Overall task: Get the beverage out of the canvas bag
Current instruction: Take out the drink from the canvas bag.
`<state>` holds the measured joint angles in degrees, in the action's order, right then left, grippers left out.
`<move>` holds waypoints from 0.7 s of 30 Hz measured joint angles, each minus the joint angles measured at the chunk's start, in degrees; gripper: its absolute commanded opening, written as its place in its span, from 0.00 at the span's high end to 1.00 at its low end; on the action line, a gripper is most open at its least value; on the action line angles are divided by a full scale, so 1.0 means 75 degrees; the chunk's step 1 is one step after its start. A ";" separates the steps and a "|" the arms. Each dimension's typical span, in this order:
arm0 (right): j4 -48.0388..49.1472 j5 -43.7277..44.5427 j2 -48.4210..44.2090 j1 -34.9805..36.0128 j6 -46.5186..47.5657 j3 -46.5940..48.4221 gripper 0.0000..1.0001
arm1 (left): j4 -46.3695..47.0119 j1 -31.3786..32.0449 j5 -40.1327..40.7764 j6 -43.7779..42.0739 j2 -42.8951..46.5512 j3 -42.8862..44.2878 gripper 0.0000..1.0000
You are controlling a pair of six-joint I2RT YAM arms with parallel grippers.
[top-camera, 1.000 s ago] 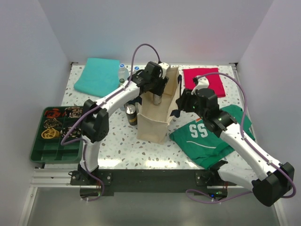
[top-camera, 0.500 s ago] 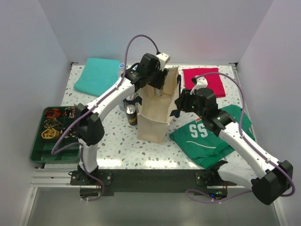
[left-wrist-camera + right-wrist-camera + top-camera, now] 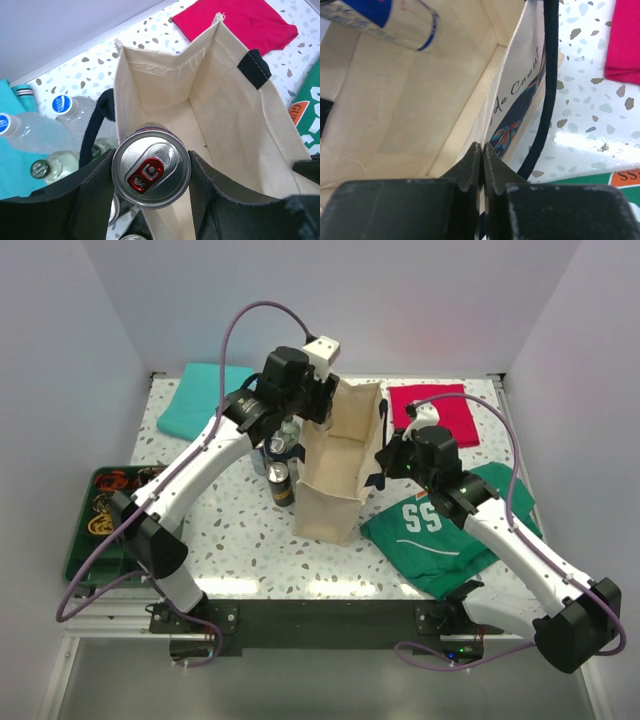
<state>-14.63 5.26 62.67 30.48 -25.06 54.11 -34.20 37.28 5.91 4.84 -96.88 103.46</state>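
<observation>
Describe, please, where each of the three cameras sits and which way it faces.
Top camera: fixed above and behind the arm bases, looking down on the table; both arms show, left gripper and right gripper at the bag.
Left wrist: over the bag's mouth, looking down; its dark fingers clamp the can.
Right wrist: at the bag's rim, looking down inside; its fingers pinch the bag's wall.
Both wrist views share the can and the bag's inside.

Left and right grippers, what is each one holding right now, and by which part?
The left gripper holds the can by its sides near the top. The right gripper pinches the canvas bag by its side wall at the rim.
</observation>
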 measured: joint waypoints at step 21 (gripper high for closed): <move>-0.0280 0.0667 -0.0079 0.0000 0.0219 0.0201 1.00 | 0.0087 0.0009 0.1565 0.0047 0.1714 -0.1515 1.00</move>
<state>-16.73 10.26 62.08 30.48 -23.42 55.61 -33.54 37.34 17.65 5.19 -84.03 92.09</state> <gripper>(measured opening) 0.018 0.587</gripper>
